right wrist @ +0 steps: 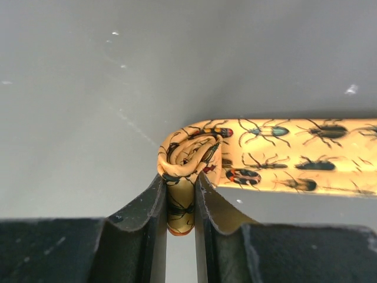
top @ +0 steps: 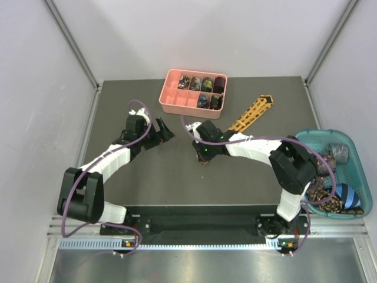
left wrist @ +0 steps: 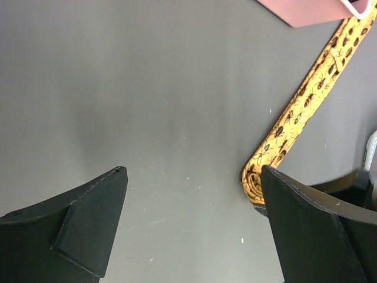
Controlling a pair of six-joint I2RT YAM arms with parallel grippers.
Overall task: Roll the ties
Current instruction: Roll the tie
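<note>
Yellow tie [right wrist: 283,156], end coiled, rest flat.

yellow tie [right wrist: 294,154] cut off at right wrist view's edge, rolled ties in tray [top: 172,100] too small to tell

Overhead view; two close wrist views

I count one yellow tie [top: 250,113] on the table, one pink tray [top: 172,101] holding six rolled ties [top: 201,85], and one teal basket [top: 360,150] with several more ties [top: 330,194], number unclear.
</note>
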